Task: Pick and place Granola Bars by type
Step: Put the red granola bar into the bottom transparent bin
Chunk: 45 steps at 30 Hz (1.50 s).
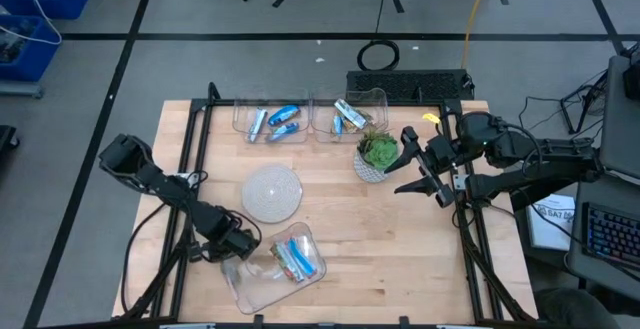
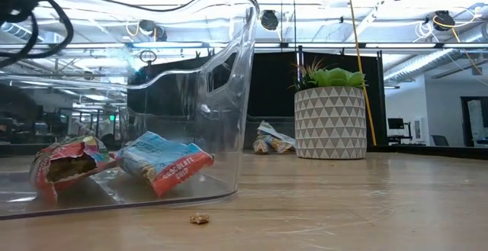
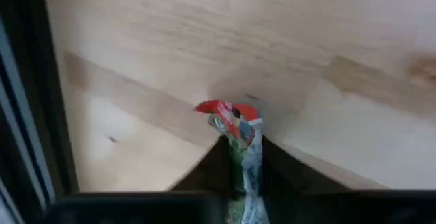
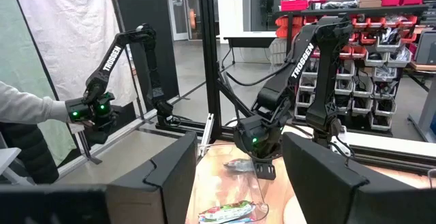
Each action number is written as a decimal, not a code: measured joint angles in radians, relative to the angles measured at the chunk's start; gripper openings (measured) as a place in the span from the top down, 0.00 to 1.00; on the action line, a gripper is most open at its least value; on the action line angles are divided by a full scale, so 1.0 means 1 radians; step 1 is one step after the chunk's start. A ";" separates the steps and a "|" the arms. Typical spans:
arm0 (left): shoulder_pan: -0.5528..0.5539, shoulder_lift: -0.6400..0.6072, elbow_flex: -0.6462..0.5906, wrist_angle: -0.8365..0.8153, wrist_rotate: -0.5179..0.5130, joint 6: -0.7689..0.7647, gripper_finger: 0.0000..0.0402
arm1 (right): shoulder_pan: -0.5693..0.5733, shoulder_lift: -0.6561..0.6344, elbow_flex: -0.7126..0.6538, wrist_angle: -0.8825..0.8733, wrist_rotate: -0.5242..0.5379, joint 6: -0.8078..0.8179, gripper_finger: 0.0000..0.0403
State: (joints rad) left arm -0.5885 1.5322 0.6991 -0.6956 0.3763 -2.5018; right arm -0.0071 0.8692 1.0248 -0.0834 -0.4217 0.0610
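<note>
My left gripper [image 1: 237, 246] is by the left side of the near clear tub [image 1: 262, 287] and is shut on a silver-green granola bar [image 3: 240, 142] with a red end. Blue and other bars [image 1: 295, 259] lie on the floor of that tub; the low view shows two of them [image 2: 164, 163]. Blue bars [image 1: 283, 119] lie in the far left tub, and a silver-green one [image 1: 349, 115] lies in the far right tub. My right gripper [image 1: 422, 174] hangs open to the right of the potted plant and touches nothing. My left gripper pinches the silver-green bar between its two fingers [image 3: 211, 164]. The bar lies along the fingers, and its red end [image 3: 228, 111] sticks out past the fingertips. It shows above the wooden table; whether it is lifted clear I cannot tell.
A round light grey mat lies at mid-table. The potted plant [image 1: 377, 156] stands beside the far right tub [image 1: 372, 97]. A crumb [image 2: 200, 219] lies on the near table. A dark frame [image 1: 190, 159] runs along both table sides. A person's sleeve [image 4: 24, 112] shows beyond the table.
</note>
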 joint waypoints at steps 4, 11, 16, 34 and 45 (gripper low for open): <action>0.025 -0.035 -0.002 -0.053 -0.070 0.015 0.95 | 0.000 0.000 0.000 0.000 0.000 0.004 0.48; 0.110 -0.169 0.065 -0.349 -0.109 0.201 0.97 | 0.000 0.000 0.000 0.000 0.000 0.024 0.48; 0.165 -0.265 0.234 -0.563 -0.280 0.279 0.97 | 0.000 0.000 0.000 0.000 0.000 0.024 0.48; 0.128 0.021 0.619 -0.309 -0.638 0.441 0.97 | 0.000 0.020 0.000 0.004 0.006 0.035 0.48; -0.055 0.185 0.619 -0.207 -0.576 0.182 0.98 | 0.000 0.020 0.000 0.003 0.006 0.055 0.48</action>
State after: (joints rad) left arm -0.6440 1.7172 1.3182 -0.9028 -0.2000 -2.3198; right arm -0.0071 0.8890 1.0248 -0.0803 -0.4156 0.1158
